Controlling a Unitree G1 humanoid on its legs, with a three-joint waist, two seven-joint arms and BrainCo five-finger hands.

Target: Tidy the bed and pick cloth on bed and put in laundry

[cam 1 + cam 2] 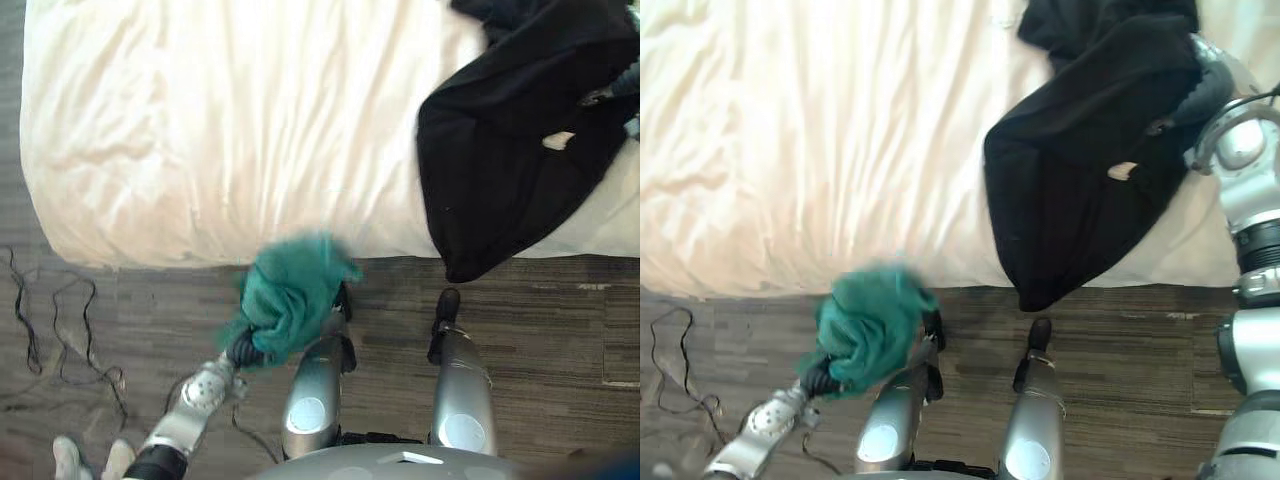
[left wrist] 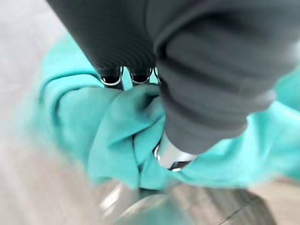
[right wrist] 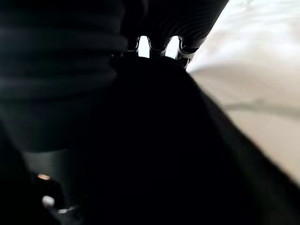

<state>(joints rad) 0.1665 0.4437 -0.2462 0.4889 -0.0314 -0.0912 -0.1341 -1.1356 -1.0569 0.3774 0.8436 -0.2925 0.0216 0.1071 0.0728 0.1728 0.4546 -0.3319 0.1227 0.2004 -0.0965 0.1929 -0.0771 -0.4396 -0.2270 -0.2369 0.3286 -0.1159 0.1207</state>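
Note:
A teal cloth [image 1: 290, 295] hangs bunched over the floor just in front of the bed's near edge. My left hand [image 1: 243, 350] is shut on it from above, and the left wrist view shows the fingers and thumb wrapped in teal cloth [image 2: 117, 131]. A large black cloth [image 1: 1070, 170] lies spread over the right part of the white bed [image 1: 200, 120], one end drooping past the bed's front edge. My right hand [image 1: 1205, 85] is at the black cloth's far right side. Its fingers are spread open at the dark fabric [image 3: 154, 140].
The white cover has light creases across the left and middle of the bed. A strip of dark wood-pattern floor [image 1: 560, 310] runs along the bed's near edge. A person's pale shoes [image 1: 90, 458] stand on the floor at the lower left.

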